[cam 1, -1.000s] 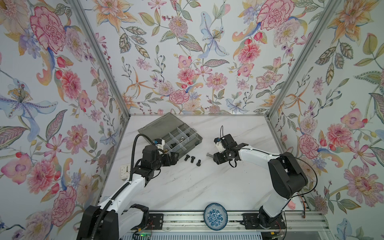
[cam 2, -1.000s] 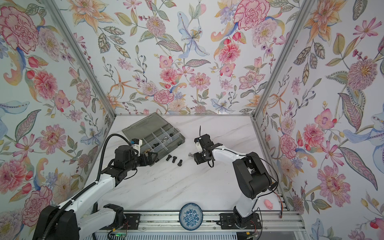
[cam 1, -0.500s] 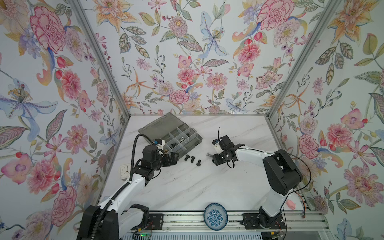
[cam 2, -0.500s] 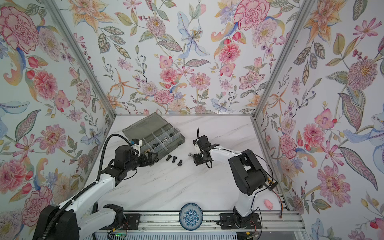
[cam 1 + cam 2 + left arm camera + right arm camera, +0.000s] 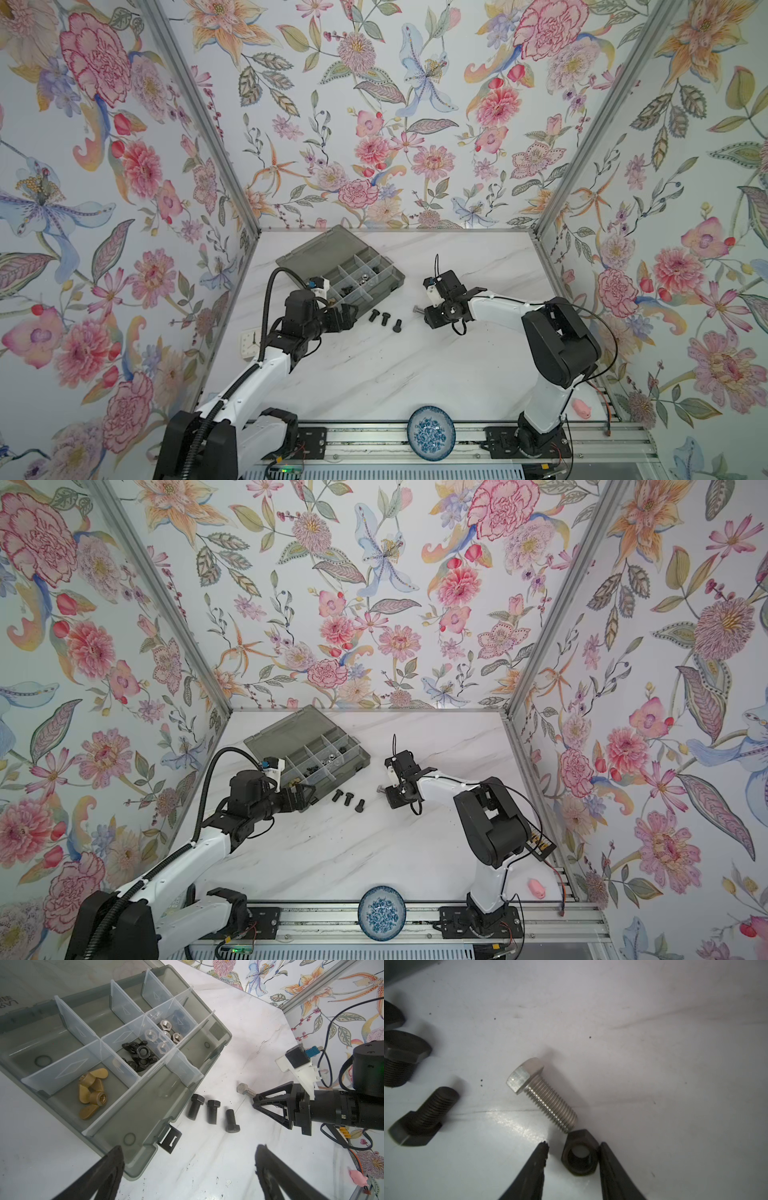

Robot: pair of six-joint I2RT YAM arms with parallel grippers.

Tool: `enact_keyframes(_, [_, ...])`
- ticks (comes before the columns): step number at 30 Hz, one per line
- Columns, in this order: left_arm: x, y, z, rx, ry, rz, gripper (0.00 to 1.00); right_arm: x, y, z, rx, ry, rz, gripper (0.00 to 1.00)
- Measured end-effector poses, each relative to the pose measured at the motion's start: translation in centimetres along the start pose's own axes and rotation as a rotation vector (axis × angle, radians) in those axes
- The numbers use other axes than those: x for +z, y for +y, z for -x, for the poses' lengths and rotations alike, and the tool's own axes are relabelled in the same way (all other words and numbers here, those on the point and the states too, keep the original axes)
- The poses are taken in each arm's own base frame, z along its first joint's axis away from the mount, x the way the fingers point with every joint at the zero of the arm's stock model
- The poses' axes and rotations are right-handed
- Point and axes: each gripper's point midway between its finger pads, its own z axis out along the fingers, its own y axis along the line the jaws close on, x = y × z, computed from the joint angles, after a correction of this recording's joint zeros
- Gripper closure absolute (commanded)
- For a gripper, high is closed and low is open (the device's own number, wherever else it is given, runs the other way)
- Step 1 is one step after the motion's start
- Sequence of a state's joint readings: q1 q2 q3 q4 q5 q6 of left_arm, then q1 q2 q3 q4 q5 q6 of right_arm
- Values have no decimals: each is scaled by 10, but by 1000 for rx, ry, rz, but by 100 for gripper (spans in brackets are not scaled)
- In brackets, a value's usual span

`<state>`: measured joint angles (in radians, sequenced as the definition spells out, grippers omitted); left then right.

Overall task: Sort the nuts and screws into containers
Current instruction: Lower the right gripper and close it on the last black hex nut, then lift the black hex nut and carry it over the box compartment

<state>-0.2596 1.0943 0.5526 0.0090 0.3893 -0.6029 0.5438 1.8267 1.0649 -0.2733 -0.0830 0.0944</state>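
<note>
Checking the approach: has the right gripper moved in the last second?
Yes. The right gripper has edged left in a top view, toward the black bolts.

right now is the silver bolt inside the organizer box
No, the silver bolt lies on the table, outside the organizer box.

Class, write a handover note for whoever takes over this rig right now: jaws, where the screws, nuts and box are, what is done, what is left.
Left gripper: jaws wide open, empty, at a corner of the organizer box.
Right gripper: jaws open around a black hex nut on the table, not yet clamped.
Silver bolt lies right beside that nut; three black bolts lie loose beside the box.
Done: brass wing nuts, black wing nuts, silver hex nuts in separate compartments.
Left: this nut and all four bolts.
</note>
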Motion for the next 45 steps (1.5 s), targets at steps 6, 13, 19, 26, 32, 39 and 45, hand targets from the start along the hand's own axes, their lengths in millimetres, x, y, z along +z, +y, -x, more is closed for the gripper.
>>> enact_keyframes(6, [0,0,0,0,0,0,1,0,-3,1,4,-3,-15,69])
enact_keyframes(13, [0,0,0,0,0,0,1,0,-4,1,5,-5,-16,82])
enact_keyframes(19, [0,0,0,0,0,0,1,-10,-4,1,15,-17,16,86])
enact_keyframes(26, [0,0,0,0,0,0,1,-52,3,31,-1,-134,93,85])
enact_keyframes(32, [0,0,0,0,-1,-1,1,-76,15,75,-31,-238,141,86])
enact_keyframes(39, [0,-1,2,3,-8,-4,1,-94,30,143,-64,-375,188,84])
enact_keyframes(45, [0,-4,5,2,-25,-20,1,-80,43,193,-96,-463,212,83])
